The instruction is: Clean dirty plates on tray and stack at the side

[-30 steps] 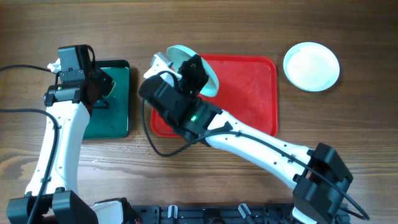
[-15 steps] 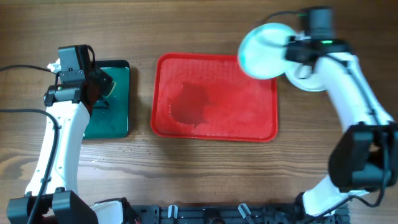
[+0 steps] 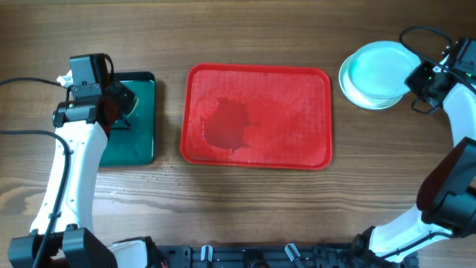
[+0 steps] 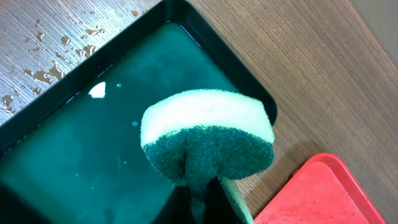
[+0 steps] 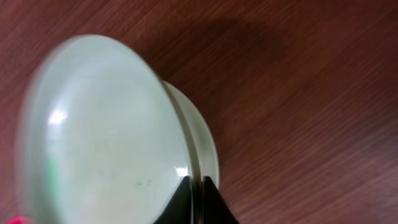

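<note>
The red tray (image 3: 297,89) lies mid-table with a wet patch and no plates on it; its corner shows in the left wrist view (image 4: 323,193). My right gripper (image 3: 416,77) is opening at the rim of a pale aqua plate (image 3: 381,68), held over the white plate (image 3: 352,88) at the far right. In the right wrist view the jaws (image 5: 195,186) are letting go of the aqua plate's (image 5: 106,137) edge, a second plate (image 5: 208,146) just under it. My left gripper (image 4: 202,196) is shut on the green sponge (image 4: 208,140) above the dark green tray (image 4: 74,155).
The dark green tray (image 3: 145,119) sits left of the red tray and holds water. Water drops (image 4: 43,68) lie on the wood beside it. The left arm (image 3: 74,164) runs along the left side.
My right arm has swung the aqua plate from the red tray's left end across to the far right, over the white plate. The left arm and sponge have not moved.
</note>
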Controlling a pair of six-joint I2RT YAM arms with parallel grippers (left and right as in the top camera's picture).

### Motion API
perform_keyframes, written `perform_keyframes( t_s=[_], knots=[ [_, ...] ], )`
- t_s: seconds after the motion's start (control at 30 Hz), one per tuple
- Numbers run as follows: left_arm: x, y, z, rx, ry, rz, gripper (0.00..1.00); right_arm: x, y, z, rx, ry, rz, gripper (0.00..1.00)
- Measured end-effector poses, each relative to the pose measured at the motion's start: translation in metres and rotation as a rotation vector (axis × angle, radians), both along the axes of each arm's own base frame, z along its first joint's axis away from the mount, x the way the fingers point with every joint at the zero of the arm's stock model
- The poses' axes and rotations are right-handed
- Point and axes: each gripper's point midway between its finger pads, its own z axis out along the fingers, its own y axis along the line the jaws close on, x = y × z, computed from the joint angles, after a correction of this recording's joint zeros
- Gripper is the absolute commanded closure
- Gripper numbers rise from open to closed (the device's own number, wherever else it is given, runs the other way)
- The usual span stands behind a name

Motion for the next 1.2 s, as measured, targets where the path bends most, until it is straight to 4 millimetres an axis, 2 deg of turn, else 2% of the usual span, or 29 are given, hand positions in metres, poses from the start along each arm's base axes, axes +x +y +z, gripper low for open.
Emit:
perform_keyframes(
  t_s=[0.1, 0.23, 0.4, 0.57, 0.6, 0.63, 0.67, 0.7, 0.77, 0.8, 0.87, 0.97, 1.03, 1.2],
  knots=[
    [0.0, 0.0, 0.0, 0.0, 0.0, 0.0, 0.96, 0.003, 0.005, -0.005, 0.022, -0.002, 0.002, 0.4],
    [0.0, 0.0, 0.0, 0.0, 0.0, 0.0, 0.96, 0.009, 0.021, -0.004, 0.087, -0.027, 0.046, 0.39],
    [0.002, 0.002, 0.0, 0.005, -0.006, 0.005, 0.96, 0.015, 0.066, -0.001, 0.235, -0.054, 0.168, 0.39],
    [0.005, 0.023, -0.016, 0.005, 0.02, 0.058, 0.96, 0.021, 0.147, 0.001, 0.262, -0.022, 0.348, 0.39],
    [0.006, 0.027, -0.021, 0.003, 0.028, 0.07, 0.96, 0.021, 0.152, 0.002, 0.261, -0.022, 0.358, 0.39],
    [0.007, 0.035, -0.03, -0.001, 0.046, 0.088, 0.96, 0.022, 0.187, 0.011, 0.241, -0.029, 0.437, 0.38],
    [0.007, 0.04, -0.04, -0.008, 0.068, 0.101, 0.96, 0.022, 0.206, 0.017, 0.226, -0.037, 0.477, 0.38],
    [0.007, 0.043, -0.046, -0.014, 0.079, 0.107, 0.95, 0.022, 0.217, 0.021, 0.212, -0.042, 0.496, 0.38],
    [0.01, 0.044, -0.063, -0.043, 0.105, 0.106, 0.93, 0.019, 0.25, 0.034, 0.172, -0.065, 0.556, 0.38],
    [0.011, 0.042, -0.068, -0.053, 0.113, 0.101, 0.93, 0.018, 0.261, 0.039, 0.158, -0.075, 0.577, 0.37],
    [0.012, 0.037, -0.08, -0.086, 0.136, 0.086, 0.87, 0.014, 0.292, 0.048, 0.117, -0.099, 0.634, 0.37],
    [0.014, 0.032, -0.085, -0.113, 0.139, 0.076, 0.83, 0.009, 0.314, 0.053, 0.063, -0.108, 0.671, 0.36],
    [0.015, 0.031, -0.084, -0.12, 0.134, 0.071, 0.75, 0.006, 0.321, 0.055, 0.032, -0.112, 0.678, 0.36],
    [0.016, 0.029, -0.084, -0.128, 0.131, 0.066, 0.73, 0.001, 0.331, 0.073, 0.003, -0.152, 0.695, 0.35]
  ],
)
